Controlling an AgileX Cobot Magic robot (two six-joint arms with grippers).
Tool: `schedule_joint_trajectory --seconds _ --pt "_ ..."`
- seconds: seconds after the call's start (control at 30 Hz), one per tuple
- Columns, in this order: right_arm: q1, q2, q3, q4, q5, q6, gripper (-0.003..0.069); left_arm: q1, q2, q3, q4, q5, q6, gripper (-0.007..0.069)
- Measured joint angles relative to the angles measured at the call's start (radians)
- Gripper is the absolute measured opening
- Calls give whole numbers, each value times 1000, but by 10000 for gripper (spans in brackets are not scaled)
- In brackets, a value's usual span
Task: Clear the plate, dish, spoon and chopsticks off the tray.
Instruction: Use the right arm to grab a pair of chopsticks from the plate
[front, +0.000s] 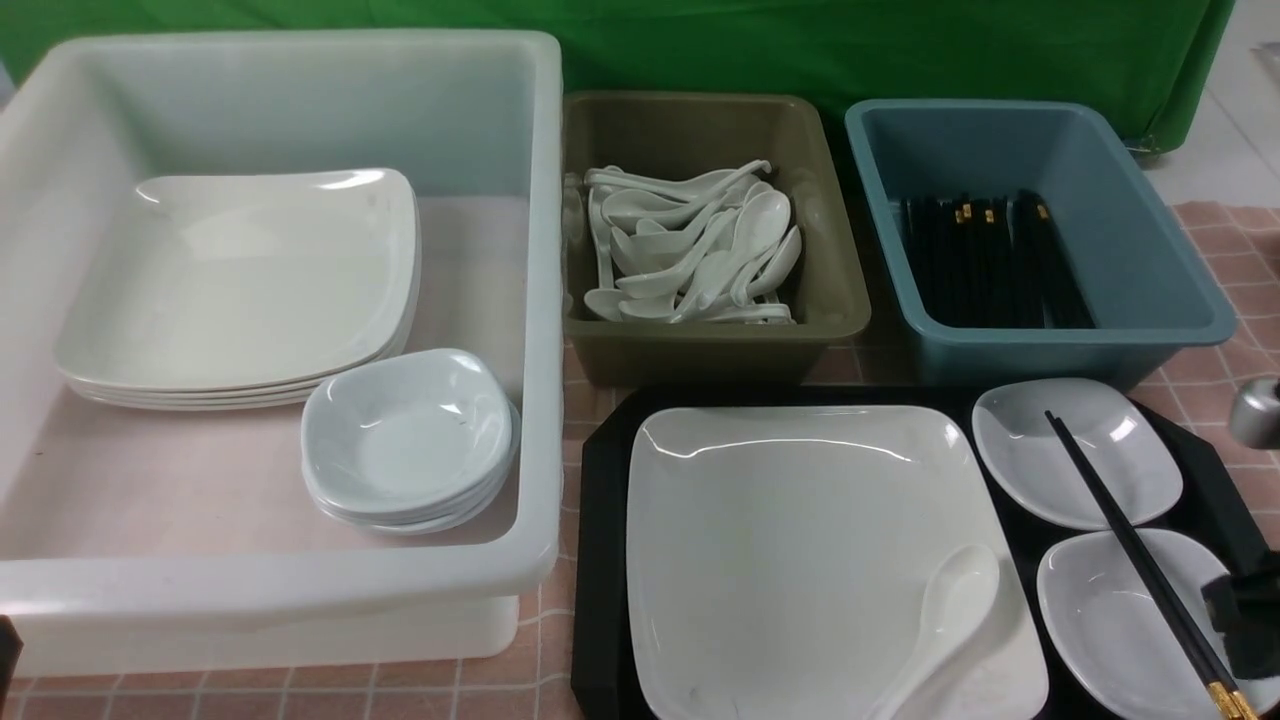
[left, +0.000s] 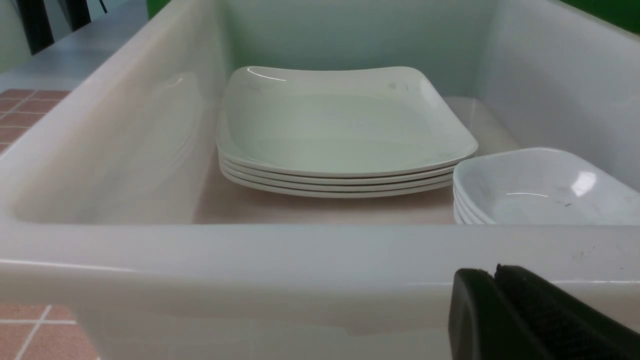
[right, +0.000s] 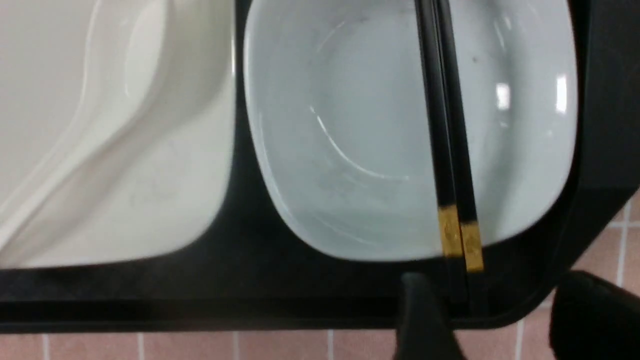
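Note:
A black tray (front: 600, 500) holds a large white square plate (front: 800, 540) with a white spoon (front: 950, 610) lying on it. Two small white dishes stand to its right, one far (front: 1075, 450) and one near (front: 1110, 620). Black gold-tipped chopsticks (front: 1130, 550) lie across both dishes. My right gripper (front: 1228, 612) is open at the tray's near right corner. In the right wrist view it (right: 500, 305) straddles the chopsticks' gold ends (right: 460, 240) over the near dish (right: 375, 125), gripping nothing. My left gripper (left: 492, 274) is shut and empty, outside the white tub's near wall.
The white tub (front: 545, 300) holds stacked plates (front: 240, 280) and stacked small dishes (front: 405, 435). An olive bin (front: 850, 300) holds spoons. A blue bin (front: 1190, 290) holds chopsticks. A metal part of my right gripper shows at the right edge.

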Motion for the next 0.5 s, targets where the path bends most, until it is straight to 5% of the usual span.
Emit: schedule_joint_trajectory --seconds 0.13,0.5 --pt "0 111 -86 0 -2 -43 499 0 0 0 0 0 0 21" --pt "0 289 -106 0 -10 -123 510 0 0 0 0 0 -1 21"
